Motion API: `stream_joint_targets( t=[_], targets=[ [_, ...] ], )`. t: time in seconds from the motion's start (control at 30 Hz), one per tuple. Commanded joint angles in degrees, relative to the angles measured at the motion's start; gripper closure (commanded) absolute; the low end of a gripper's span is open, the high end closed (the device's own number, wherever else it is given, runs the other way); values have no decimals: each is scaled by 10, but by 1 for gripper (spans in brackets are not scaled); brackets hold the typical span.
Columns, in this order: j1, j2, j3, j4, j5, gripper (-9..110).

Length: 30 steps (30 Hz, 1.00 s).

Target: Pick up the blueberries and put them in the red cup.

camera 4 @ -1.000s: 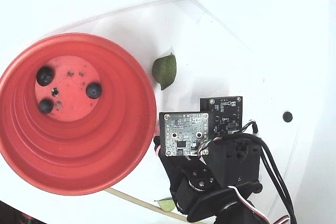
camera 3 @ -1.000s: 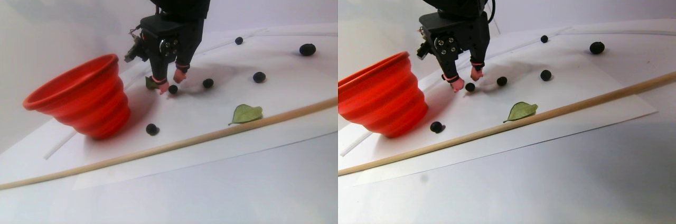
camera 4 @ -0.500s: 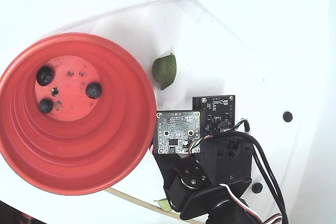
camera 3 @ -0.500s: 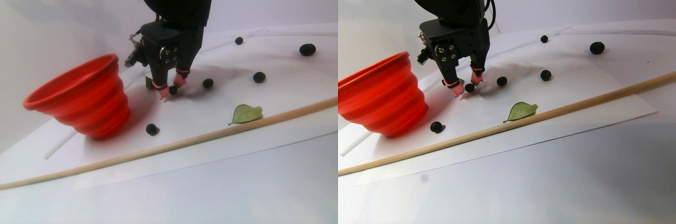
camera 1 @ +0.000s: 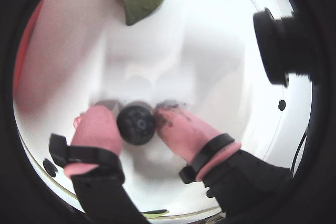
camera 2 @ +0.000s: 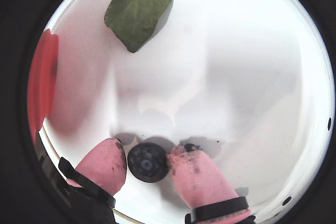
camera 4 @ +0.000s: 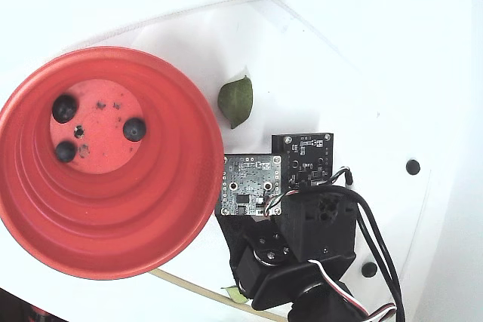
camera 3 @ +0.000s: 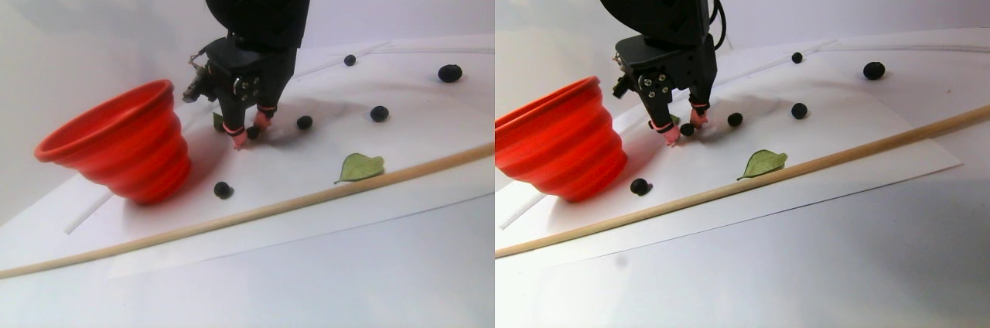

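Observation:
My gripper point(camera 1: 134, 113) is down on the white sheet, its pink fingertips point(camera 1: 97, 124) shut on one dark blueberry point(camera 1: 136, 124) that rests on the paper. Both wrist views show this, the berry point(camera 2: 148, 162) pressed between the pads. In the stereo pair view the gripper point(camera 3: 252, 131) stands just right of the red cup point(camera 3: 116, 146). In the fixed view the cup point(camera 4: 113, 246) holds three blueberries point(camera 4: 134, 129); the arm hides the jaws there. Several loose blueberries lie on the sheet, one before the cup point(camera 3: 223, 189), others to the right point(camera 3: 305, 122).
A green leaf point(camera 3: 360, 167) lies on the sheet and shows ahead of the gripper in both wrist views point(camera 2: 139, 9). A long wooden stick point(camera 3: 309, 196) runs along the sheet's near edge. A second camera point(camera 1: 278, 45) juts in at the right.

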Motion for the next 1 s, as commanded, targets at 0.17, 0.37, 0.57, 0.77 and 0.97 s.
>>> stream_joint_targets(
  t=[0.17, 0.37, 0.57, 0.77, 0.97],
  targets=[
    [-15, -2, -9, -8, 4, 90],
    [-15, 2, -6, -8, 5, 90],
    [-17, 21, -5, 5, 16, 90],
    [-29, 69, -4, 46, 37, 90],
    [-38, 124, -3, 91, 53, 90]
  ],
)
